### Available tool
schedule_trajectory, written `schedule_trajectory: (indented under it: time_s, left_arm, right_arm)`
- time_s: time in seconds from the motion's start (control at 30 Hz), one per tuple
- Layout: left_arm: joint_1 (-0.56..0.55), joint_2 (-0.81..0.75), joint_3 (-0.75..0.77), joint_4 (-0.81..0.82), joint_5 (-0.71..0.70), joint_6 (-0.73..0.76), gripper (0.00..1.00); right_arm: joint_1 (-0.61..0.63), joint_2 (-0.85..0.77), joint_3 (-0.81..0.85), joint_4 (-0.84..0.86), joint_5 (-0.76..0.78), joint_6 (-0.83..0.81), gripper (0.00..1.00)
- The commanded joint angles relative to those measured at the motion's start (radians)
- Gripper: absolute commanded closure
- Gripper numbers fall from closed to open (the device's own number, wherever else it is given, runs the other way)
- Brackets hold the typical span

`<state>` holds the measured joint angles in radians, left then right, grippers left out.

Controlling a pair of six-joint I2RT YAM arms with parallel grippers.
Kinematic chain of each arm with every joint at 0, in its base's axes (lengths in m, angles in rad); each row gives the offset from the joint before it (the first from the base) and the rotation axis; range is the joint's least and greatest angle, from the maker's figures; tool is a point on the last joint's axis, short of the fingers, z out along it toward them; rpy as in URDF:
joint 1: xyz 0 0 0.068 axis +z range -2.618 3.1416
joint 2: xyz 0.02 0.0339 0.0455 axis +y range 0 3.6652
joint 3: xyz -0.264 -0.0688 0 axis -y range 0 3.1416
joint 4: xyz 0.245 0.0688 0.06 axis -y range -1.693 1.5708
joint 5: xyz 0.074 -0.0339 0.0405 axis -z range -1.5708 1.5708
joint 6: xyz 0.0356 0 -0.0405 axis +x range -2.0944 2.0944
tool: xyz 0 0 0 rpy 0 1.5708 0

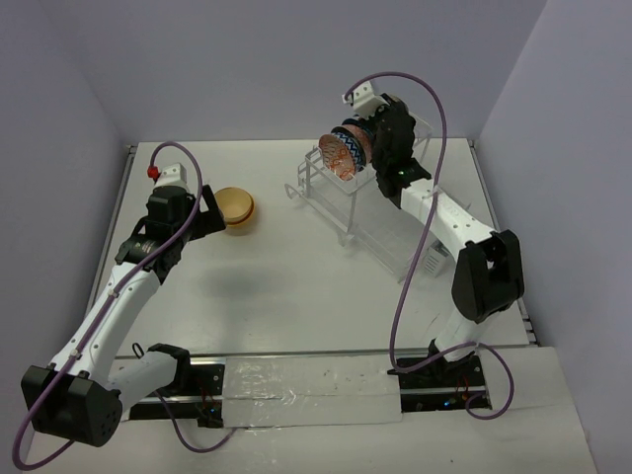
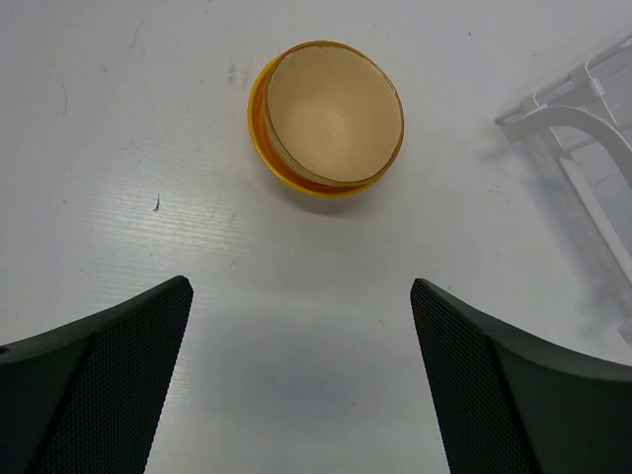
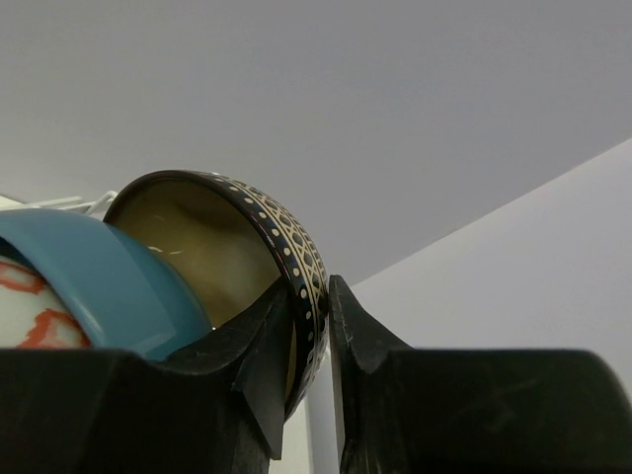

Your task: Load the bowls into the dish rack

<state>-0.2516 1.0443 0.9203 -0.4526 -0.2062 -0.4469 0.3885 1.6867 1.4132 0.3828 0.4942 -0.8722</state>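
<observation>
A tan bowl (image 2: 331, 117) nests in an orange-yellow bowl (image 2: 259, 133) on the white table, just ahead of my left gripper (image 2: 301, 286), which is open and empty. In the top view this pair (image 1: 236, 207) lies right of the left gripper (image 1: 212, 212). Several bowls stand on edge in the top of the dish rack (image 1: 395, 232): a zigzag-patterned one (image 1: 336, 153), a blue one (image 3: 89, 276), and a dark bowl with a dotted rim (image 3: 286, 237). My right gripper (image 3: 309, 284) straddles the dark bowl's rim, one finger on each side.
The rack's white wire corner (image 2: 583, 118) shows at the right of the left wrist view. Purple-grey walls enclose the table on the far and both side edges. A purple cable (image 1: 425, 109) loops over the right arm above the rack.
</observation>
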Motion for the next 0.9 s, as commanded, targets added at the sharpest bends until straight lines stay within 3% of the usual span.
schedule_trajectory:
  time_s: [0.0,0.87]
  left_arm:
    - [0.006,-0.017,0.008,0.04,0.011,0.014,0.02]
    - [0.008,-0.033,0.005,0.038,0.007,0.016,0.02]
  right_arm:
    - [0.012,-0.088,0.012,0.064,-0.029,0.036,0.72]
    - [0.013,-0.116,-0.01,-0.076,-0.089,0.148,0.77]
